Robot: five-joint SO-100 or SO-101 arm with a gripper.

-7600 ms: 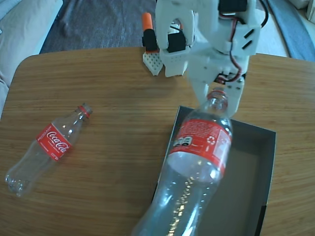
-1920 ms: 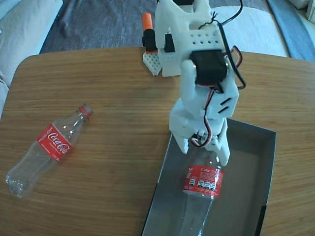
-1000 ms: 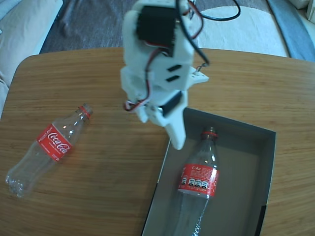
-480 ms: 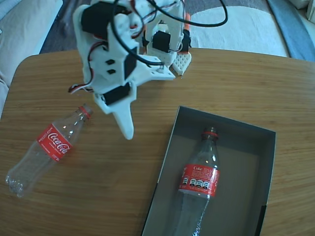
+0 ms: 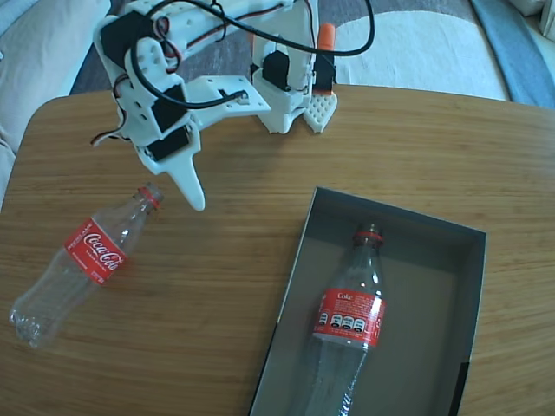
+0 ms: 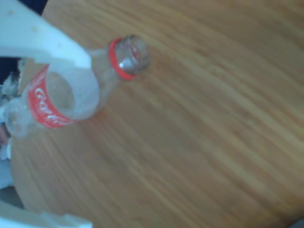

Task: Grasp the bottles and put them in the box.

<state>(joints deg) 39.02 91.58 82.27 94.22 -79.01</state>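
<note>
Wooden table (image 5: 416,147), grey rug (image 5: 173,43)

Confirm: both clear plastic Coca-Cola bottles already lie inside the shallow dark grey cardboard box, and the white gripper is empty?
Not both. The fixed view shows one clear plastic Coca-Cola bottle inside the shallow dark grey cardboard box; the other bottle lies on the wooden table. The white gripper is empty.

My pincer (image 5: 192,198) is hanging just right of one bottle's (image 5: 83,262) neck; the other bottle (image 5: 347,334) is lying boxed (image 5: 475,286), lower right.
</note>
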